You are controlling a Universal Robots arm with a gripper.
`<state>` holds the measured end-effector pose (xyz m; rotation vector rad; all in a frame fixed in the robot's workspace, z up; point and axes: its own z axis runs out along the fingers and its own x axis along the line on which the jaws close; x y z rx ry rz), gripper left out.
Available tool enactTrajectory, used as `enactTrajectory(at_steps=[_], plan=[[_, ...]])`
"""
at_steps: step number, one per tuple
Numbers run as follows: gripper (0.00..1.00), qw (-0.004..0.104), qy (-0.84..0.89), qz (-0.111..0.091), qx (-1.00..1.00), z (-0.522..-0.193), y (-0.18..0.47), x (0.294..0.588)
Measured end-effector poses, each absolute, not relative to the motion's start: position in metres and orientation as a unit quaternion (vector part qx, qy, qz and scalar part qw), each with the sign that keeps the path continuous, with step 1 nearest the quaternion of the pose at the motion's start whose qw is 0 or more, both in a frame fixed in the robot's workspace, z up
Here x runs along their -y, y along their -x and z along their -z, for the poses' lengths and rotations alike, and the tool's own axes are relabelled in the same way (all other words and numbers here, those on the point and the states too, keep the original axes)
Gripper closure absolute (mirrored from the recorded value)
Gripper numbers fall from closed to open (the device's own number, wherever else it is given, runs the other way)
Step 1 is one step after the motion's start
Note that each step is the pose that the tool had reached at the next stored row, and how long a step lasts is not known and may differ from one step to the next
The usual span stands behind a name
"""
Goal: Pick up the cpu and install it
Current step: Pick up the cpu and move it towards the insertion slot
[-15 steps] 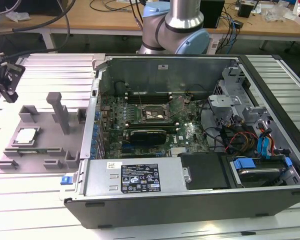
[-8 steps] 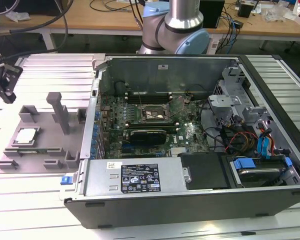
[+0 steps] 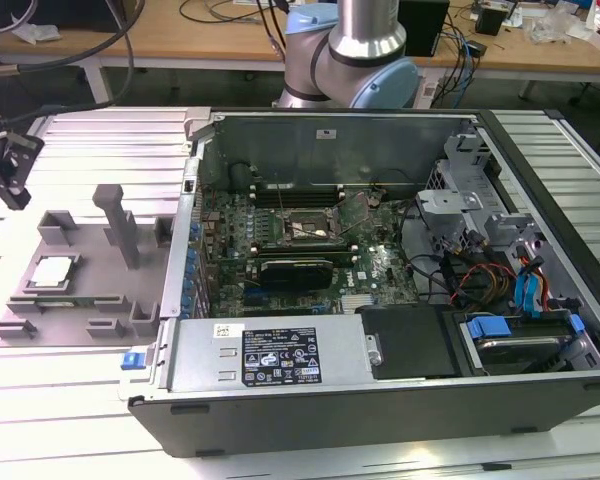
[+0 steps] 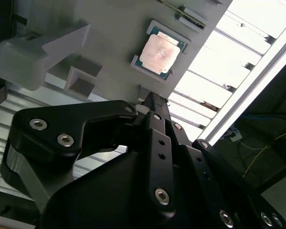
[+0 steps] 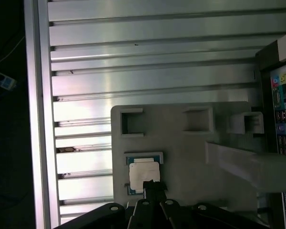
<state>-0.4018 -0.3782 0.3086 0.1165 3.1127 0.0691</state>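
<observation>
— So, exterior view first: where does the cpu (image 3: pixel 52 272) lie from the pincer (image 3: pixel 5 165)?

— Lower left of that frame. The cpu sits flat, silvery side up, in a pocket of the grey tray (image 3: pixel 95 290) on the slatted bench (image 3: pixel 80 400). The pincer hangs at the exterior view's left edge, higher in the frame and a little further left than the chip, clearly apart from it. The open computer case (image 3: pixel 330 140) with its socket (image 3: pixel 305 228) lies well off toward the exterior view's right.

— And the second wrist view?

— The black links narrow to the pincer (image 4: pixel 150 98) tip. The cpu (image 4: pixel 161 52) lies just beyond that tip, slightly to one side of its line, on the grey tray (image 4: pixel 109 43). The jaws look pressed together with nothing between them.

— First wrist view?

— Much the same, but closer to in line: the pincer (image 5: pixel 151 183) tip overlaps the near edge of the cpu (image 5: pixel 140 171) in the picture. Going by the gap in the exterior view, I judge it is hovering above, not touching.

— Any long axis to line up with?

— Hardly. The chip is close to square, its edges parallel to those of the grey tray (image 5: pixel 190 157). One arm only, so there is no choice of hand.
</observation>
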Motion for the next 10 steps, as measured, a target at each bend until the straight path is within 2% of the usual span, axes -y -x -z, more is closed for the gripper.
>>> enactTrajectory(at_steps=[10], plan=[[0.89,0.013,-0.037,-0.022,-0.999,-0.304,0.4071,0.3782]])
